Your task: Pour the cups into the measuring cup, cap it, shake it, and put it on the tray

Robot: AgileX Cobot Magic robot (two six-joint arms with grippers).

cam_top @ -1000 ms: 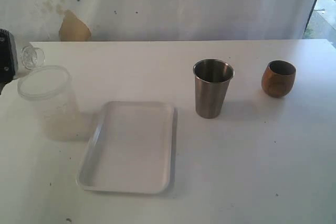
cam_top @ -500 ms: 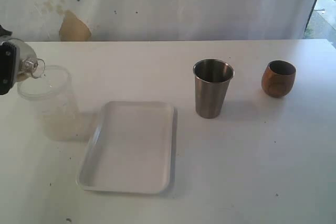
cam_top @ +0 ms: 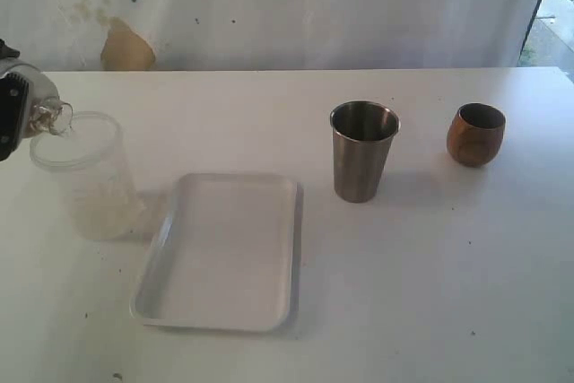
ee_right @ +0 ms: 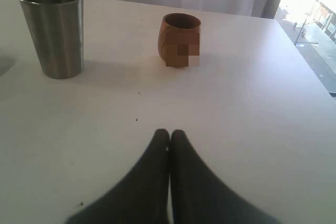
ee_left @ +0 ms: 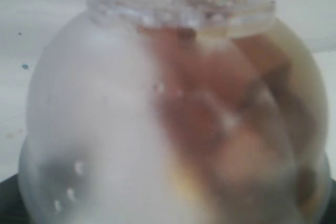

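Left end effector (cam_top: 20, 109) grips rounded clear jar (ee_left: 157, 119) by frosted cylindrical container (cam_top: 90, 190).

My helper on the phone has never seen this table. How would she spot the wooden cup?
Start at the white tray on the white table. To its right in the exterior view stands a tall steel tumbler, and further right, apart from it, the wooden cup. It alone is brown, shorter and rounder than the tumbler.

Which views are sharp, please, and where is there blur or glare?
Left wrist view: a clear rounded vessel fills the frame, out of focus. Right wrist view: sharp, window corner blown out, pixelated patch on the wooden cup. Exterior view: soft.
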